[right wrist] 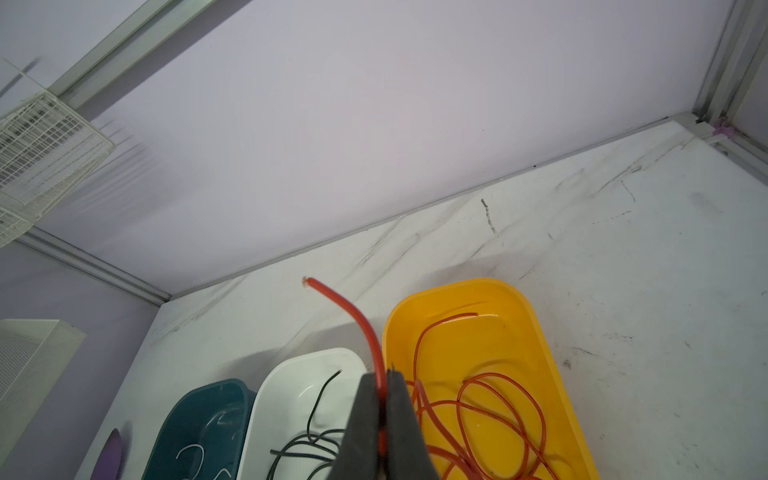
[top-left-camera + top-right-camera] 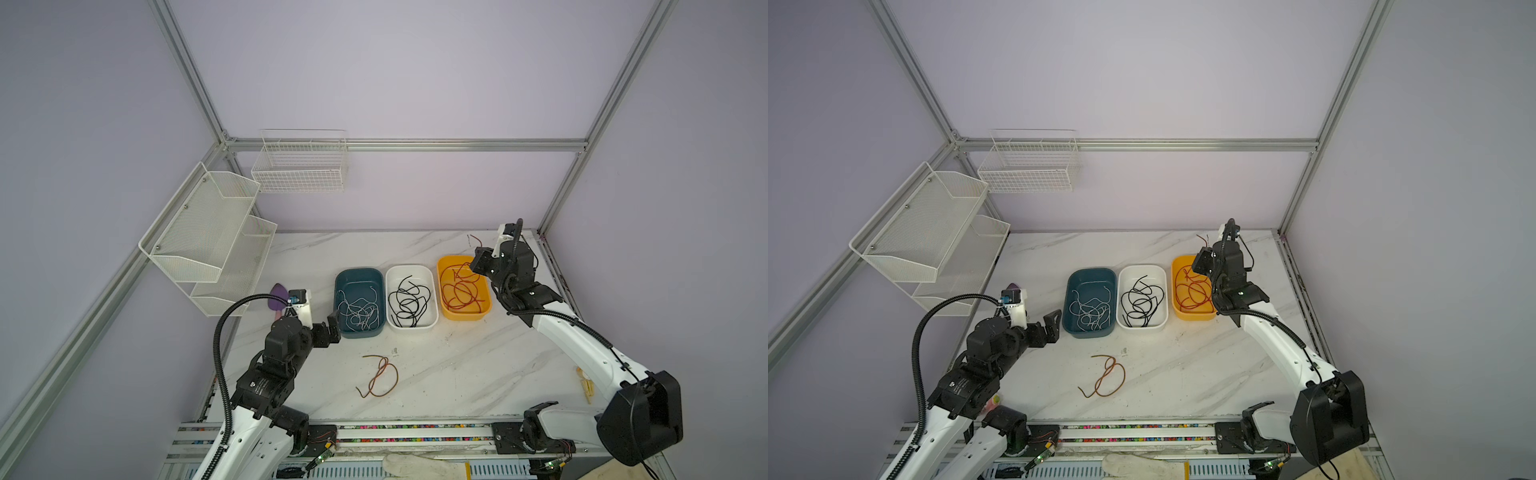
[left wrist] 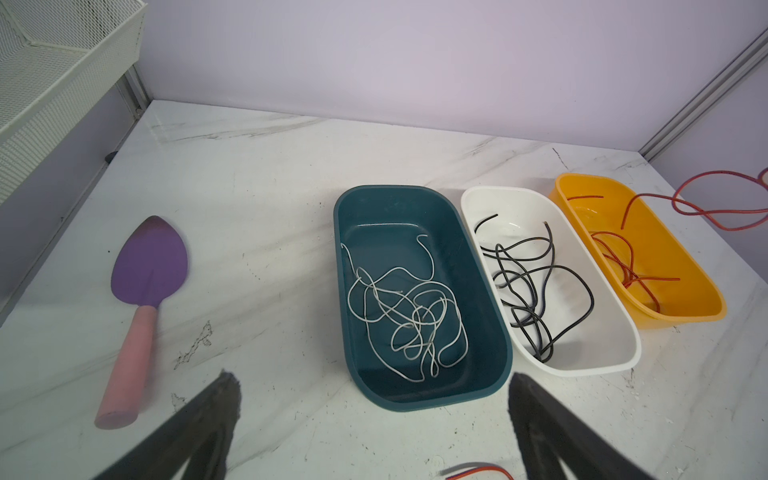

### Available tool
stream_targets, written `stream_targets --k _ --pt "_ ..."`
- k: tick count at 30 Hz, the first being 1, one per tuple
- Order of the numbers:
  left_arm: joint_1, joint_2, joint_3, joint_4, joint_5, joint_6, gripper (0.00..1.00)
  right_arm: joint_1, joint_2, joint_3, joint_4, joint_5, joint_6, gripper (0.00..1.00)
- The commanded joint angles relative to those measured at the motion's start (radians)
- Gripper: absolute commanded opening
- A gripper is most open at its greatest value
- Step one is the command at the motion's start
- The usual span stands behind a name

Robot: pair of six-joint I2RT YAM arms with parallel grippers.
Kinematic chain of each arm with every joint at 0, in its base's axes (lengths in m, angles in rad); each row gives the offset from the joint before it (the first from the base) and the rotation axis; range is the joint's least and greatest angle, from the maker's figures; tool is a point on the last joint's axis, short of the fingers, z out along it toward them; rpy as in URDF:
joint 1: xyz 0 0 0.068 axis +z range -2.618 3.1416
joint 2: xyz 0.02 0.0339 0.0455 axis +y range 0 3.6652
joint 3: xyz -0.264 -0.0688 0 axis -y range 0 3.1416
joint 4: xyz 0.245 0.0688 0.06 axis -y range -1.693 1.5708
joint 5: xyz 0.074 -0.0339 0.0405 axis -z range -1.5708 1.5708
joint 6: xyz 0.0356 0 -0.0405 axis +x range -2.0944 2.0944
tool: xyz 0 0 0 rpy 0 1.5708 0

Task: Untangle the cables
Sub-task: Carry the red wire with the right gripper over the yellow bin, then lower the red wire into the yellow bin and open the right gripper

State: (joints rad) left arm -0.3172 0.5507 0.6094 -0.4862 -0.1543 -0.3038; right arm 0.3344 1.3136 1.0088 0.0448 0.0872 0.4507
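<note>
- A white glove (image 2: 415, 465) lies nearest, on the frame rail below the near edge of the marble table (image 2: 478, 374).
- A loose brown-orange cable (image 2: 379, 376) rests on the table in a loop with two trailing ends, near the front and centre, outside every bin and well apart from both grippers.
- The left gripper (image 2: 331, 330) hovers just near and left of the teal bin, its jaws spread wide and holding nothing.
- Three bins stand side by side in a row across the middle of the table, their long sides touching or almost touching.
- The teal bin (image 2: 340, 282), leftmost, holds a tangle of thin white cables (image 2: 359, 311) heaped toward its near end.
- The white bin (image 2: 411, 268), in the middle, holds looping black cables (image 2: 409, 303) that cross one another.
- The yellow bin (image 2: 444, 262), rightmost, holds orange-red cables (image 2: 459, 291) in overlapping loops.
- The right gripper (image 1: 383, 382) hangs over the yellow bin, its jaws pinched tight on a red cable (image 1: 353, 316).
- The short free end of that red cable curves up past the jaws toward the far wall, and its long part drops into the yellow bin among the other loops.
- A purple trowel (image 3: 149, 266) with a pink handle lies flat on the table to the left of the teal bin.
- A white mesh shelf (image 2: 208, 232) hangs on the left wall and a white wire basket (image 2: 299, 170) on the far wall; nothing shows inside either.
</note>
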Motion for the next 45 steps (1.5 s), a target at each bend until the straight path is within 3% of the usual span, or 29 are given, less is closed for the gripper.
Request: stream_targets --k 1,13,29,36,45 --pt "-0.008 0.002 -0.034 0.036 0.015 0.0 1.0 -0.02 0.048 -0.037 0.094 -0.063 0.071 0.0" --pt "-0.009 0.005 -0.033 0.036 0.019 -0.001 1.0 -0.034 0.23 -0.126 0.187 -0.116 0.088 0.0" --pt "-0.009 0.008 -0.033 0.036 0.019 -0.002 1.0 -0.038 0.303 -0.136 0.187 -0.163 0.073 0.0" --pt "-0.011 0.009 -0.033 0.037 0.021 -0.001 1.0 -0.039 0.292 -0.143 0.181 -0.165 0.078 0.2" --pt "-0.013 0.009 -0.034 0.036 0.022 -0.001 1.0 -0.041 0.218 -0.161 0.166 -0.169 0.086 0.32"
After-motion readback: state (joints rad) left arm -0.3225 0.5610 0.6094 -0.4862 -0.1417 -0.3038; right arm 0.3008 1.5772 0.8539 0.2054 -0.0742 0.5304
